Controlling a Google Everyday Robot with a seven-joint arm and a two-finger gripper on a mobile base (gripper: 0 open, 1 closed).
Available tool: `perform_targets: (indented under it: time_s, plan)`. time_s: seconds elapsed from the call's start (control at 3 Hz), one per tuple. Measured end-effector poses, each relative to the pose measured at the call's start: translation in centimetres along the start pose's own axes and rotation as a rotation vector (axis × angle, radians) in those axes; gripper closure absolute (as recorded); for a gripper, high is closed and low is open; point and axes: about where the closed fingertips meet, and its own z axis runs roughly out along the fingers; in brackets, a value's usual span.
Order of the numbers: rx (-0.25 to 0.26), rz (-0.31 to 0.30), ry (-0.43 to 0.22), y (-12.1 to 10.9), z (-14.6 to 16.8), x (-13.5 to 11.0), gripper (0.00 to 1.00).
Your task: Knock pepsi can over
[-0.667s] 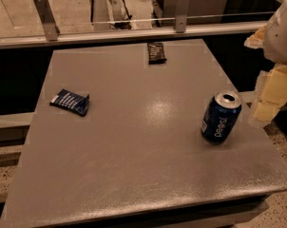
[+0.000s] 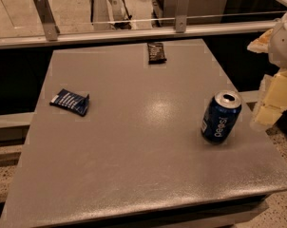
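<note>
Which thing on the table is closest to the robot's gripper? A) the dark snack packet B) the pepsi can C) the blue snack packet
B: the pepsi can stands upright just left of the gripper, which hangs at the table's right edge; the blue snack packet and dark snack packet lie far off.

So the arm is a rounded white shell up top, with a little cream-coloured wedge poking off its left side. Under that, the tool is all blocky pale-yellow segments with squared edges. It's at the right edge of the view, just off the tabletop's right side.
</note>
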Motion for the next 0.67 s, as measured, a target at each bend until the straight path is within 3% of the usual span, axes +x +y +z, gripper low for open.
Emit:
perform_targets:
  time_s: [0.67]
  plan:
    - [-0.050,0.066,-0.192,1.6,2.0,1.5,0.00]
